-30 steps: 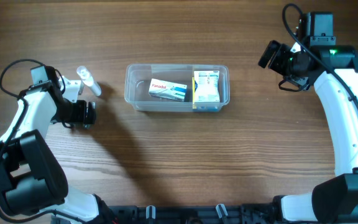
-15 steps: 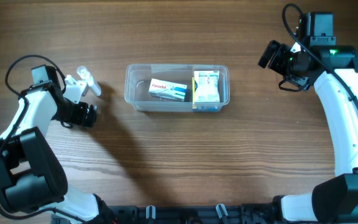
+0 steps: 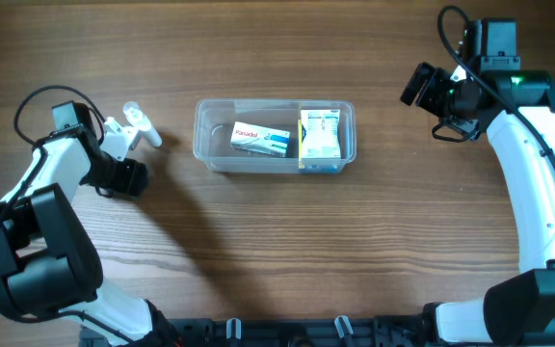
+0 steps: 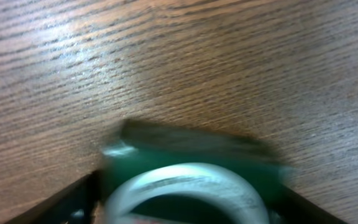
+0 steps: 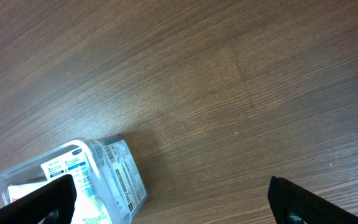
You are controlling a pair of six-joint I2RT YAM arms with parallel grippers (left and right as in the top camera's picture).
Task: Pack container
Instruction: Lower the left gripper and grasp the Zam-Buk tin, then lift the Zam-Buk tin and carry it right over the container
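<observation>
- Brown wooden table [image 3: 287, 251] fills every view, its fine grain running lengthwise (darker streaks throughout).
- Pale glare [image 4: 98, 28] lights the wood in the left wrist view.
- A soft shadow [image 3: 196, 207] crosses it.

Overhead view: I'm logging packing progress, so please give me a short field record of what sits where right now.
container: clear tub at the middle of the table, no lid on it
inside: Panadol box lying flat on the left; second medicine box on the right
outside: small clear bottle, left of the tub
left gripper: closing beside the bottle, apart from the tub
right gripper: open, empty, off to the tub's right
</observation>
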